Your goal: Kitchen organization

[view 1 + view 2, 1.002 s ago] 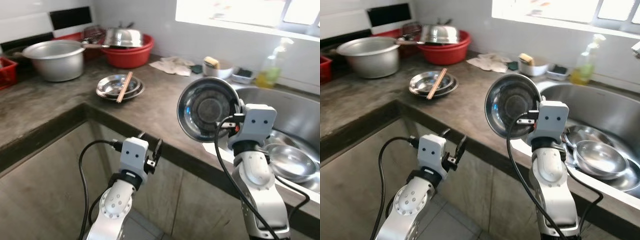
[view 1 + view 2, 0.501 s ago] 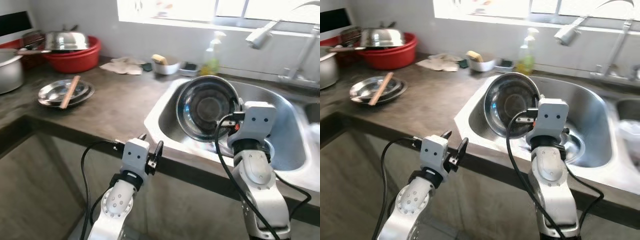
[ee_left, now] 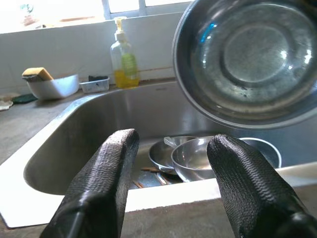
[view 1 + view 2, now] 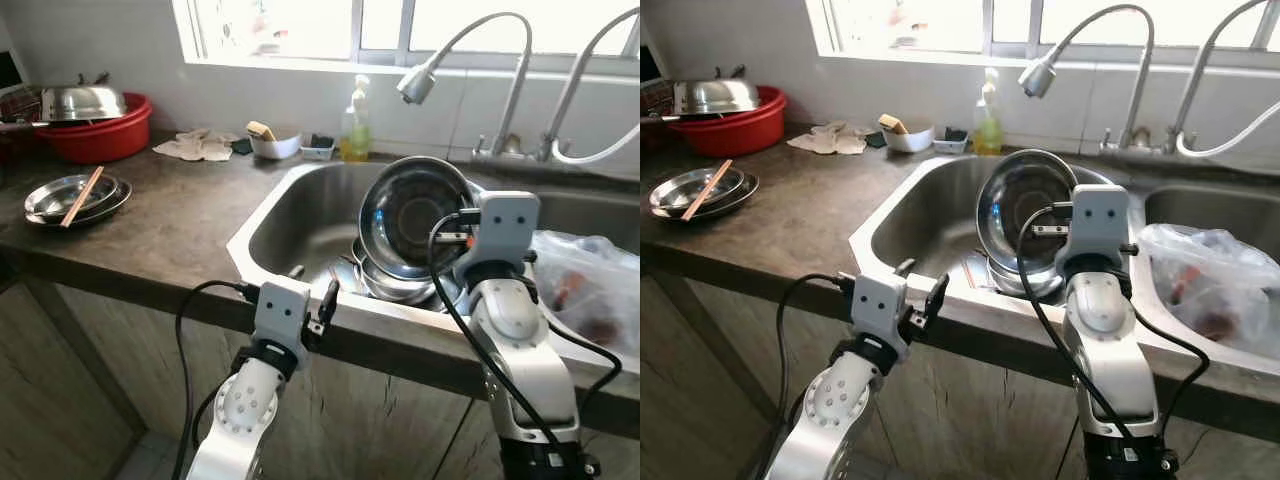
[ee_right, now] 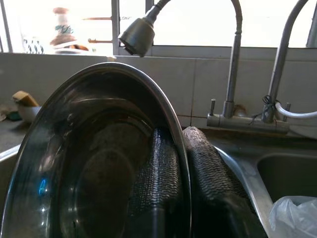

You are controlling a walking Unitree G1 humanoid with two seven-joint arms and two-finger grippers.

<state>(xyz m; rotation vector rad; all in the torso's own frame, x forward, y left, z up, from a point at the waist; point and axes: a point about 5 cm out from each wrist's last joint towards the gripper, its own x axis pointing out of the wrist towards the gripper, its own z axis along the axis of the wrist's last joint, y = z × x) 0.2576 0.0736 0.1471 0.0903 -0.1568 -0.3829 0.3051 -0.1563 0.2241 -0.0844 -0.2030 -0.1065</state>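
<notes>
Dark stone countertop (image 4: 190, 215) runs under a bright window, and the steel sink (image 4: 300, 215) serves as the landmark. Farthest left of the sink, a red basin (image 4: 95, 140) holds a domed steel lid or bowl (image 4: 82, 101). Nearer the sink, stacked steel plates (image 4: 65, 198) carry a pair of chopsticks (image 4: 80, 196) laid across them. Just left of the sink's back corner, a small white bowl (image 4: 275, 146) holds a sponge (image 4: 262, 130), with a soap bottle (image 4: 354, 130) beside it. Before the sink's front rim, the left gripper (image 4: 312, 290) hangs with fingers spread wide, gripping nothing. Inside the sink lie several steel bowls (image 3: 198, 156). Above them the right gripper (image 5: 183, 168) pinches the rim of a steel bowl (image 4: 412, 215), tilted on edge. Right of the sink, a second basin holds a plastic bag (image 4: 590, 285).
</notes>
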